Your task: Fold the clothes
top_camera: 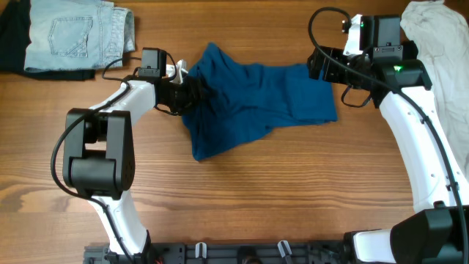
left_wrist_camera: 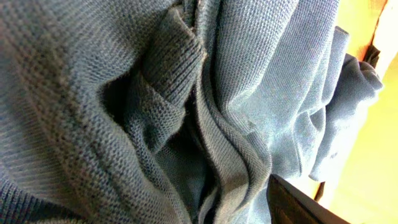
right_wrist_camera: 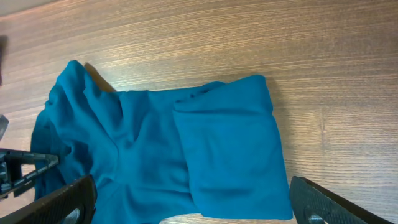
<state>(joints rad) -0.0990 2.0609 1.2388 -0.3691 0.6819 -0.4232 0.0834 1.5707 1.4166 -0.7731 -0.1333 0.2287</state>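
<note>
The clothes [top_camera: 253, 103], a deep-blue top, lie crumpled on the wooden table [top_camera: 256, 198], bunched up toward the left. My left gripper [top_camera: 192, 89] is pushed into that bunched left edge. In the left wrist view, folds of blue knit [left_wrist_camera: 186, 112] fill the frame and lie between the jaws. Only one dark finger [left_wrist_camera: 298, 202] shows, far to the side, so the jaws stand apart. My right gripper [top_camera: 316, 66] hovers open over the flat folded right part of the top [right_wrist_camera: 230, 155], its fingers [right_wrist_camera: 329, 205] wide on either side and not touching the cloth.
A pale blue denim piece [top_camera: 77, 37] lies at the back left on something dark [top_camera: 11, 40]. A white garment [top_camera: 440, 51] is heaped at the back right, beside the right arm. Bare wood runs along the table's front half.
</note>
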